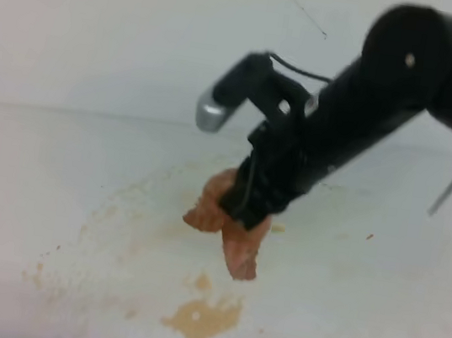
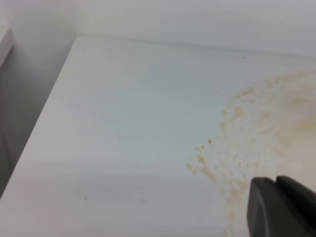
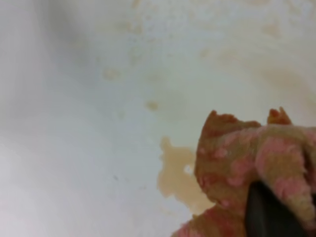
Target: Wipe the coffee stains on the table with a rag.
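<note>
My right arm: black, reaching in from upper right, angled steeply down; right gripper (image 1: 245, 223) clamped on pinkish-brown crumpled cloth rag (image 1: 237, 237). Left gripper (image 2: 281, 210): only a dark edge visible.

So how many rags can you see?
1. The rag hangs from the right gripper above the table, just behind the tan coffee puddle. The arm could hide another.

The right arm (image 1: 389, 100) is matte black — a thick rounded joint with one small pale screw, tapering to a blocky wrist. A black camera (image 1: 230, 93) with a silver-grey cap sits on it, with a thin black cable looping behind. Gripper (image 1: 257, 199) parts are black too.
</note>
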Controlling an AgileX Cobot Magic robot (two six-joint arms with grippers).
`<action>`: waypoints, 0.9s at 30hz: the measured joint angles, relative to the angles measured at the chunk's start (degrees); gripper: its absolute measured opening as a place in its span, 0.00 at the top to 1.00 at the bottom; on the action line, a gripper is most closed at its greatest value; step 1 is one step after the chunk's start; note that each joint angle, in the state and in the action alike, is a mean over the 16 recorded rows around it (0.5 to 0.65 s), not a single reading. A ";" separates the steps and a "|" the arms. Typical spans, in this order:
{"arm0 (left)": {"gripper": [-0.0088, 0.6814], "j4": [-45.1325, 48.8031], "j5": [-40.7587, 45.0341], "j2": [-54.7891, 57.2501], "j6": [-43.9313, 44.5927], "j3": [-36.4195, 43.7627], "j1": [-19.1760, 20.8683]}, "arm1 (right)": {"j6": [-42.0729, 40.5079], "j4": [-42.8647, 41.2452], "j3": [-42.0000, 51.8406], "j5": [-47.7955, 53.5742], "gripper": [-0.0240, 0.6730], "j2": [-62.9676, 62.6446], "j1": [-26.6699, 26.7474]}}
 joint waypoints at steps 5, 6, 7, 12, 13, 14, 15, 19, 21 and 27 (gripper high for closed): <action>0.99 0.00 0.00 0.00 0.00 0.00 0.00 | -3.27 2.90 8.80 -5.09 0.90 -3.63 0.00; 0.99 0.00 0.00 0.00 0.00 0.00 0.00 | -3.91 3.61 10.06 -5.91 0.90 -4.04 0.00; 0.99 0.00 0.00 0.00 0.00 0.00 0.00 | -4.57 4.37 11.18 -6.67 0.90 -4.32 0.00; 0.99 0.00 0.00 0.00 0.00 0.00 0.00 | -7.98 8.58 14.28 -9.05 0.90 -3.95 0.00; 0.99 0.00 0.00 0.00 0.00 0.00 0.00 | -8.55 9.33 14.54 -9.33 0.90 -3.52 0.00; 0.99 0.00 0.00 0.00 0.00 0.00 0.00 | -9.10 10.02 14.71 -9.57 0.90 -3.00 0.00; 0.99 0.00 0.00 0.00 0.00 0.00 0.00 | -9.64 10.64 14.83 -9.78 0.90 -2.41 0.00; 0.99 0.00 0.00 0.00 0.00 0.00 0.00 | -11.62 12.66 14.95 -10.33 0.90 0.57 0.00; 0.99 0.00 -0.06 -0.10 0.00 0.14 0.00 | -12.41 13.56 14.95 -10.50 0.91 2.33 0.00; 0.99 0.00 -0.06 -0.10 0.00 0.14 0.00 | -13.83 15.16 14.95 -10.86 0.91 7.49 0.03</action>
